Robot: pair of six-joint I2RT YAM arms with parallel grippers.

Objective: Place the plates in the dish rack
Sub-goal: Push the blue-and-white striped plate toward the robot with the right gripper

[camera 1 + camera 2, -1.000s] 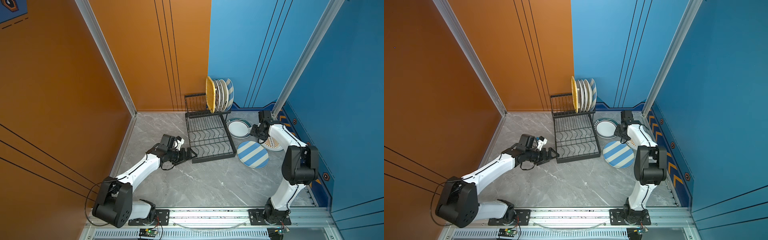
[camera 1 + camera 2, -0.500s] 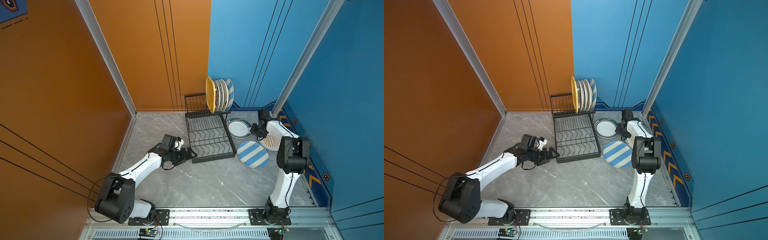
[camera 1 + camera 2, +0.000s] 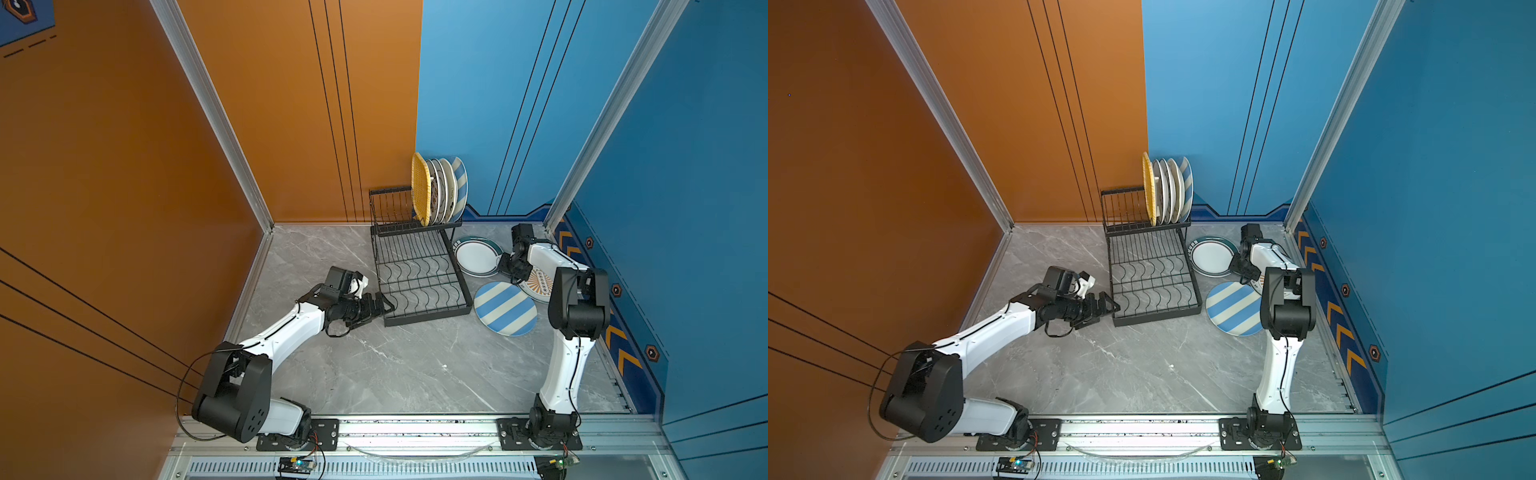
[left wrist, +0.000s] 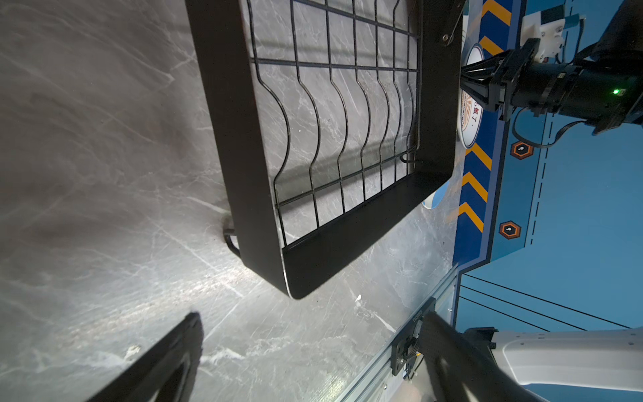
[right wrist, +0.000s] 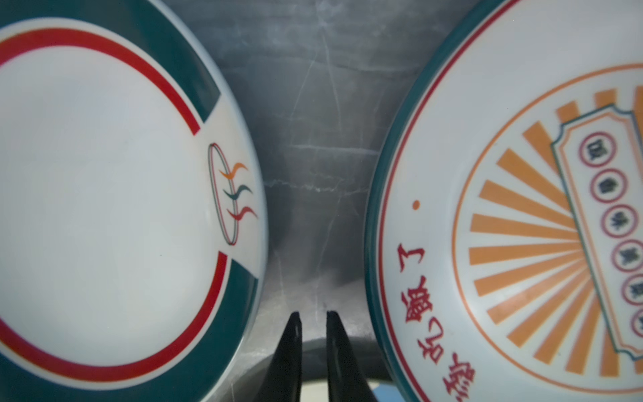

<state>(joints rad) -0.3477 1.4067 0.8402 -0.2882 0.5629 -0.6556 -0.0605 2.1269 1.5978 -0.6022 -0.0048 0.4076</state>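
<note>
The dish rack [image 3: 428, 315] [image 3: 1158, 314] sits on the grey marble floor [image 3: 395, 365] toward the back, its tall barred tier against the wall and the flat wavy-wire grid running toward the arms, and that lower grid has nothing in it. Five of the plates stand on edge on the upper tier: the yellow woven plate [image 3: 420, 187] [image 3: 1148, 187] at the left end, three pale ones behind it, and a blue-striped rack plate [image 3: 460, 178] at the right end. Three more lie flat on the floor to the right of the rack: a striped floor plate [image 3: 505, 308] [image 3: 1231, 309] just beside the rack's near right corner, a teal-rimmed plate [image 3: 476, 257] [image 5: 104, 209] further back next to the grid, and a sunburst plate [image 3: 538, 282] [image 5: 522, 226] partly hidden under the right arm. The left gripper [image 3: 384, 307] [image 4: 311, 313] is spread wide with nothing in it, right at the rack's near left corner. The right gripper [image 3: 508, 272] [image 5: 311, 313] is down low over the bare strip of floor between the teal-rimmed plate and the sunburst plate, fingers nearly pressed together with just a thin slit between them, pinching nothing. Can't tell if the tips touch the floor.
</note>
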